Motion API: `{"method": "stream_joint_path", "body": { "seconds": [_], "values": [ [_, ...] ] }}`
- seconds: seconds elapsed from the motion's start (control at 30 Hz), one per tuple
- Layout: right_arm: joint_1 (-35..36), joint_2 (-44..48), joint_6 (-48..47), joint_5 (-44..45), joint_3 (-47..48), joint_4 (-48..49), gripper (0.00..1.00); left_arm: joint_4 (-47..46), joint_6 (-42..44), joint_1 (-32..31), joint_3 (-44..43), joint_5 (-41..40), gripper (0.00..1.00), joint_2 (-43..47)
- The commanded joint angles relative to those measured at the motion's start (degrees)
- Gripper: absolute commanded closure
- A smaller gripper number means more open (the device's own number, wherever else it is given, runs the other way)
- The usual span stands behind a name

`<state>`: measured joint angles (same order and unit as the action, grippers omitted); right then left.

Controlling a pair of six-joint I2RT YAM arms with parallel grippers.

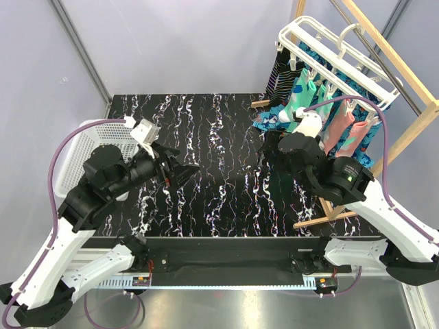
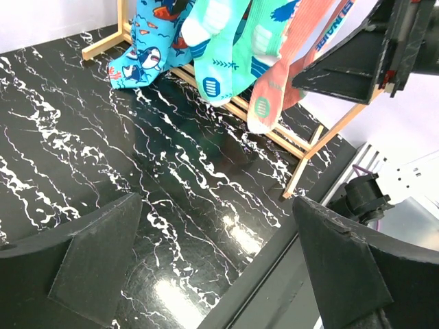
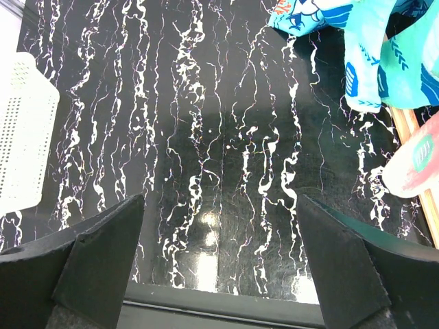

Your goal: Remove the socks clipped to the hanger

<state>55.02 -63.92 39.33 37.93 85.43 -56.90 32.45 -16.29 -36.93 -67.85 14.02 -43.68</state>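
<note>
Socks (image 3: 374, 68) cut off by top edge, up and right of right hand (image 3: 219, 274) (upper halves lost). Top view: lower ends hidden behind right arm (image 1: 343, 178).

The hanger (image 1: 322, 38) hangs from the frame (image 1: 405, 75) at the far right corner of the table (image 1: 206, 137). The socks (image 1: 302, 96) dangle in a row beneath it, above the frame's foot bars, which rest on the table. A basket (image 1: 79, 140) sits at the table's left edge. The left end effector (image 1: 185, 170) hovers over the table's left middle. The right end effector (image 1: 271, 147) hovers just in front of the socks.
</note>
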Motion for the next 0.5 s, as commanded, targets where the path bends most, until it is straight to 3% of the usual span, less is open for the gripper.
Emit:
{"method": "stream_joint_path", "body": {
  "seconds": [0.0, 0.23, 0.47],
  "values": [
    [0.1, -0.2, 1.2, 1.0, 0.3, 0.2, 0.0, -2.7, 0.1, -0.2, 0.5, -0.7, 0.01, 0.7],
    [0.1, -0.5, 1.0, 3.3, 3.1, -0.8, 0.0, -4.8, 0.4, -0.2, 1.4, -2.1, 0.01, 0.3],
    [-0.1, -5.9, -14.9, 12.3, 14.2, 7.5, 0.0, -7.0, -3.0, -0.1, -0.4, -5.7, 0.01, -5.8]
  ]
}}
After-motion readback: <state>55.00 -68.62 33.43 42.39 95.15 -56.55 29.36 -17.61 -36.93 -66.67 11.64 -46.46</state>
